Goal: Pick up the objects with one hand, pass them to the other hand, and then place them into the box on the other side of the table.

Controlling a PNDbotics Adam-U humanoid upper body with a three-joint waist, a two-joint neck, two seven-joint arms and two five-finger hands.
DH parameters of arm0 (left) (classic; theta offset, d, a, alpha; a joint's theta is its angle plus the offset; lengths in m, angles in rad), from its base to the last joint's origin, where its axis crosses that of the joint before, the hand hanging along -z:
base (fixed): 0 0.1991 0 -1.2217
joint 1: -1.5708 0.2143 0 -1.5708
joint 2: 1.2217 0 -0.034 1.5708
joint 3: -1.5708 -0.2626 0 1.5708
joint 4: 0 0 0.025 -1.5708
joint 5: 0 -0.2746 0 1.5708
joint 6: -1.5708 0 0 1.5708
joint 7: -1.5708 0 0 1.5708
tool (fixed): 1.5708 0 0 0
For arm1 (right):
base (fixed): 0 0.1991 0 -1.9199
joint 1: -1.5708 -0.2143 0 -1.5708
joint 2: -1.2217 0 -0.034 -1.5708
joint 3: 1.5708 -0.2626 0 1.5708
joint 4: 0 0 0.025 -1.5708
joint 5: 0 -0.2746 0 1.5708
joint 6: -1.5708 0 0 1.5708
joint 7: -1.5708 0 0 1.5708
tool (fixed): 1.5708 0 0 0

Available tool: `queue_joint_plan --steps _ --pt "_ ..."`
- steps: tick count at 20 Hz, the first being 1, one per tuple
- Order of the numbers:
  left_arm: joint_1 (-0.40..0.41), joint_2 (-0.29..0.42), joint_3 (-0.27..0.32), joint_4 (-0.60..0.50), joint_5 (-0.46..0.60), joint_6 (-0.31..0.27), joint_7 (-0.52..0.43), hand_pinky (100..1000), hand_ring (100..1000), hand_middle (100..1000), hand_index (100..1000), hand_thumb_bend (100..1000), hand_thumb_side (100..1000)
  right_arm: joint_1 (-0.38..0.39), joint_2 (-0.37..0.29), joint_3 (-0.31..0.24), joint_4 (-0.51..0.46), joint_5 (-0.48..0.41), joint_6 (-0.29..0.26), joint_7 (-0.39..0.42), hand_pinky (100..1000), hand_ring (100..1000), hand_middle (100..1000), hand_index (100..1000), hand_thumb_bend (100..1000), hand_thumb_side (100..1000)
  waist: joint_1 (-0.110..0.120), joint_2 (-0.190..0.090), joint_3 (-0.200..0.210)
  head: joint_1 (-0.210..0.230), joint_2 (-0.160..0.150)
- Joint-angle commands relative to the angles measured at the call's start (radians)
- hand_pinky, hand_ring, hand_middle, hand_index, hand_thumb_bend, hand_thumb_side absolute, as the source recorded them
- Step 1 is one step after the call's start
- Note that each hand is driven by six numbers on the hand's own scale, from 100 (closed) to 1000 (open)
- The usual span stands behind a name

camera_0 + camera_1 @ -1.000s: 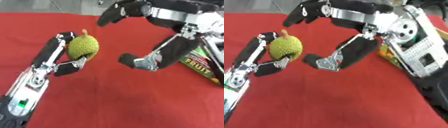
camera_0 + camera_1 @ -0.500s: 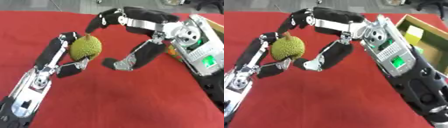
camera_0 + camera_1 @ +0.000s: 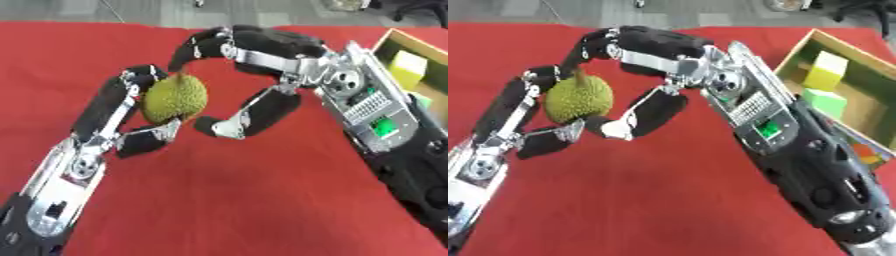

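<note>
The left hand [image 3: 131,127] comes up from the near left corner of the red tabletop [image 3: 262,210] and holds the durian [image 3: 175,98] between its long fingers on one side and its thumb under the other. The durian is a bumpy green fruit with a little brown stem on top, and it hangs in the air over the left half of the tabletop, not touching the cloth. It looks like a toy, so it is probably light and hard (the bumps should help fingers not slip). Its round belly looks like the best place to grab, not the thin stem, which could snap or twist. The right hand [image 3: 262,75] reaches in next, spread wide, with its fingers curving over the top of the fruit and its thumb low beside it. It is very near but does not seem to hold it yet. Far over at the right edge sits the box [image 3: 859,100], with a yellow block [image 3: 826,71] and a green block [image 3: 826,102] inside.
</note>
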Motion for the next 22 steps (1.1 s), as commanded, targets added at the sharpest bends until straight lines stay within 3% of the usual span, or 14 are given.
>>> queue_joint_plan --steps 1,16,22 --pt "-0.012 0.001 -0.001 -0.022 -0.004 -0.009 0.005 720 653 598 642 100 255 -0.021 0.008 -0.001 0.017 0.038 -0.016 -0.012 870 886 824 856 335 321 0.003 -0.026 0.002 -0.002 -0.006" --pt "-0.011 -0.009 -0.012 -0.046 0.008 -0.018 0.013 719 651 595 642 100 263 -0.022 0.045 0.003 0.118 0.158 -0.049 -0.085 856 862 790 825 328 260 0.003 -0.02 0.008 -0.004 -0.014" --pt "-0.012 -0.016 -0.014 -0.051 0.025 -0.012 0.01 719 650 595 648 100 273 -0.021 0.051 0.004 0.125 0.126 -0.034 -0.115 834 785 604 684 278 140 0.004 -0.019 0.009 -0.005 -0.012"
